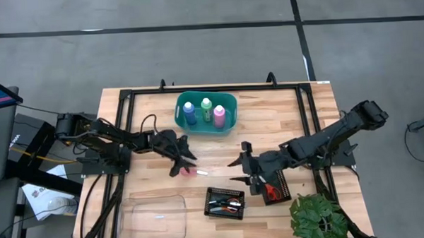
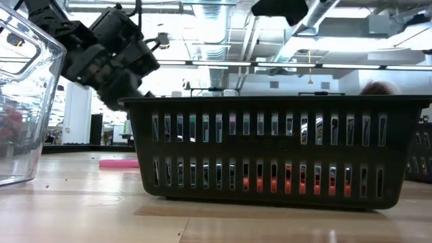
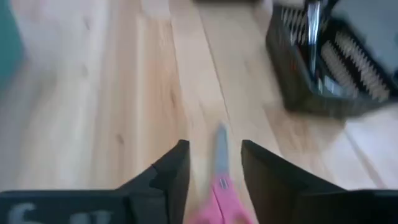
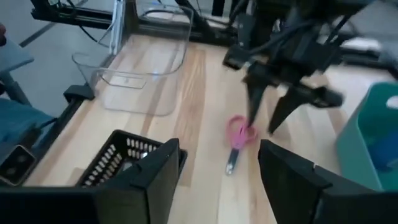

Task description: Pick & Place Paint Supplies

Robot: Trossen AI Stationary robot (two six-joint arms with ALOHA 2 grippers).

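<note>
We hold our left gripper (image 4: 264, 127) partly open over the pink scissors (image 4: 238, 138); our right gripper (image 1: 239, 170) waits nearby, fingers open

Three small plastic paint bottles with white caps stand upright side by side toward the far edge of the worktop, near its middle: a blue bottle (image 1: 189, 113), a green bottle (image 1: 206, 109) and a pink bottle (image 1: 220, 115). A small pair of pink-handled scissors (image 1: 188, 172) lies flat on the bare wood near the worktop's centre, its silver blades closed (image 4: 231, 163). Red-handled scissors (image 1: 272, 192) lie toward the near right corner. Small hand tools with a touch of red (image 1: 225, 202) lie in a black basket close to the near edge, roughly mid-width.
</note>
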